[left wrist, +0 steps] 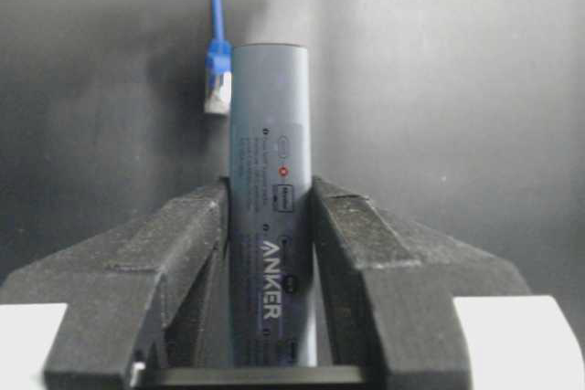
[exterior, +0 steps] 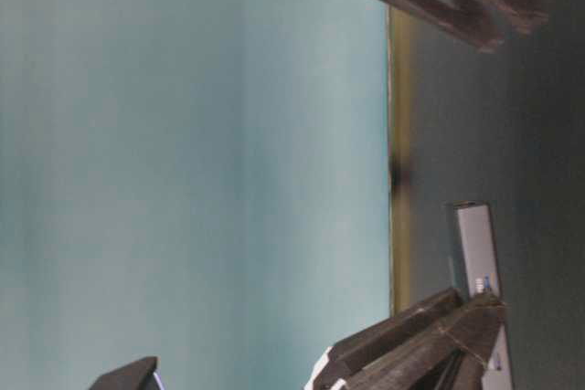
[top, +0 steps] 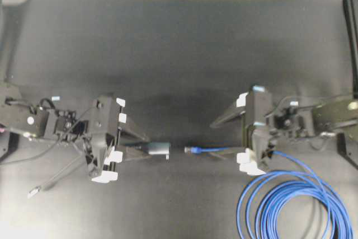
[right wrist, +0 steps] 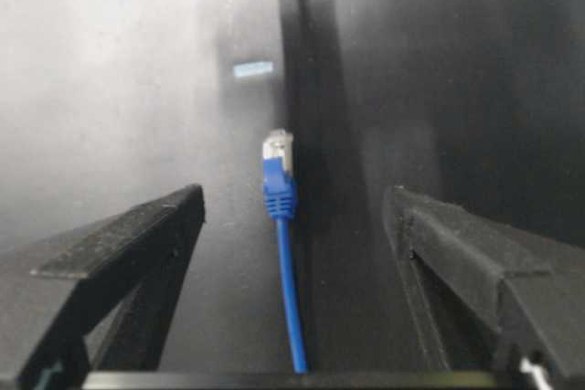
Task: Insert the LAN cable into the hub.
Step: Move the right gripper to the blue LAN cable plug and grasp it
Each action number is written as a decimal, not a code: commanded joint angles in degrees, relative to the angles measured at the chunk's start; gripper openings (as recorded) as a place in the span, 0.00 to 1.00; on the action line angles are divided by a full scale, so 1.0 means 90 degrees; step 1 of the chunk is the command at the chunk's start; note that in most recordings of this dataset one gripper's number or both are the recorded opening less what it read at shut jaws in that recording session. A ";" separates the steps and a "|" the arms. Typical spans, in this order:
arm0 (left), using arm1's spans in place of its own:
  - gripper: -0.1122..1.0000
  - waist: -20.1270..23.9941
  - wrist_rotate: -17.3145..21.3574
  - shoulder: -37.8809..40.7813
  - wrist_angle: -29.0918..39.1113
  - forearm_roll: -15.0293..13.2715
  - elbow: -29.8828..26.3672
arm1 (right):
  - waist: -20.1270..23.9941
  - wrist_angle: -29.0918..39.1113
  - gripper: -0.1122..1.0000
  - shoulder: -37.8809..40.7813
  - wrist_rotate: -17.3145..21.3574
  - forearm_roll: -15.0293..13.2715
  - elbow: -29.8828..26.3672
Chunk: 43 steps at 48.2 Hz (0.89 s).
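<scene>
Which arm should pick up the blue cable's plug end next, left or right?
Right, probably. The right gripper stands open with the LAN cable lying between its fingers, plug pointing at the hub. The left gripper is already shut on the hub.

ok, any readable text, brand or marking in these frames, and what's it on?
"ANKER": printed along the hub, which the left gripper holds, left wrist view.
Small icons and fine print further up the hub: too small to read.
LAN cable plug: no text visible.
Pale blue patch in the background of the right wrist view: blurred, unreadable.
Overhead and table-level views: nothing legible.
</scene>
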 commanded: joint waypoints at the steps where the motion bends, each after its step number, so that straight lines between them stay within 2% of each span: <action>1: 0.35 0.0000 -0.0029 -0.0107 0.0078 0.0020 -0.0146 | 0.0068 -0.0352 0.78 0.0381 -0.0049 0.0039 -0.0098; 13: 0.35 -0.0010 -0.0059 -0.0078 0.0186 0.0010 -0.0313 | 0.0117 -0.0498 0.78 0.1025 -0.0059 0.0039 -0.0469; 27: 0.35 -0.0029 -0.0107 -0.0098 0.0303 0.0010 -0.0322 | 0.0342 -0.0439 0.74 0.1406 -0.0039 0.0039 -0.0557; 43: 0.35 -0.0039 -0.0117 -0.0107 0.0400 0.0010 -0.0322 | 0.0391 -0.0361 0.73 0.1650 -0.0049 0.0225 -0.0771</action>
